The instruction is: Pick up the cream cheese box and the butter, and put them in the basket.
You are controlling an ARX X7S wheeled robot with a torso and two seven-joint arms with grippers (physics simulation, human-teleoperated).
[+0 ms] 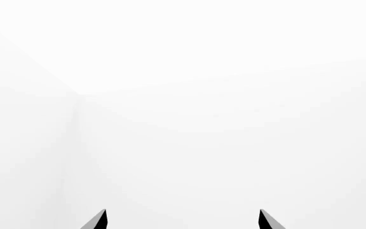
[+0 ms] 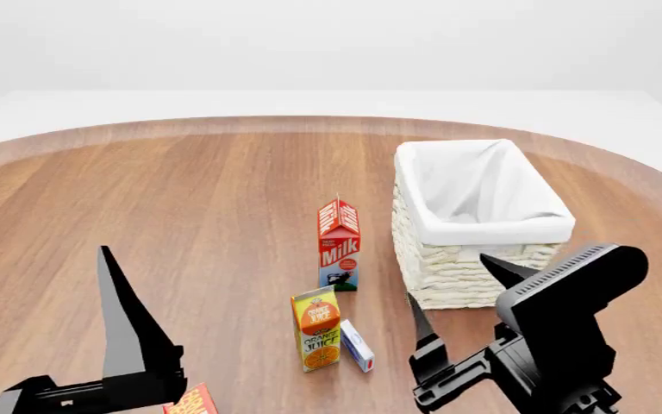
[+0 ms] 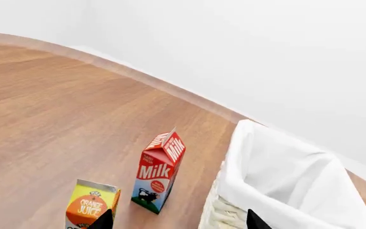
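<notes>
Both grippers, left and right, hovered open-jawed, nothing grasped; cream cheese box lay near the basket, awaiting pickup.

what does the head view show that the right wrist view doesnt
Only the head view shows the cream cheese box beside the orange juice carton, a corner of the butter at the bottom edge, and both arms, with the left gripper and the right gripper. Only the right wrist view shows the right gripper's fingertips close up, spread apart. Both show the milk carton, the juice carton, the basket and the wooden table.
</notes>
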